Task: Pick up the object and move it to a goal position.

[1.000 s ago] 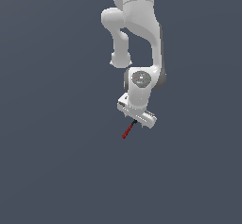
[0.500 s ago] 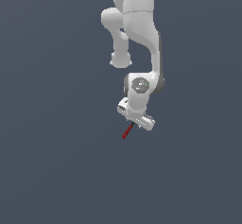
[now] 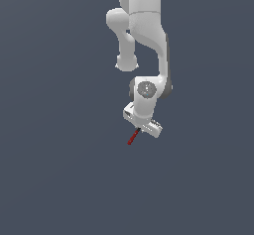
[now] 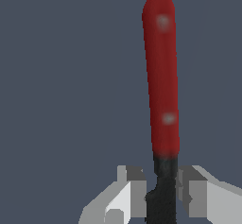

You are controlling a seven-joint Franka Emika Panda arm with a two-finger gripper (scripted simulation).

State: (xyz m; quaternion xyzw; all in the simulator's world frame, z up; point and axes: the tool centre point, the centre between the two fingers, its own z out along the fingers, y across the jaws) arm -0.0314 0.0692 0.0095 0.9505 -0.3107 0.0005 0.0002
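The stick [image 3: 133, 138] is thin and short, glossy red along most of its length with a black end. In the exterior view it sits just below the middle of the frame, tilted, its red tip pointing down and toward the lower left, its upper end meeting the pincer [image 3: 139, 130]. In the wrist view the stick [image 4: 161, 90] has its black end pinched between the two grey fingers [image 4: 134, 190], the rounded red tip reaching away

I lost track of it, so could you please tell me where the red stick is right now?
In the exterior view the stick sits just below centre, sticking down and to that view's left from the gripper. The wrist view shows the jaws closed on its black end.
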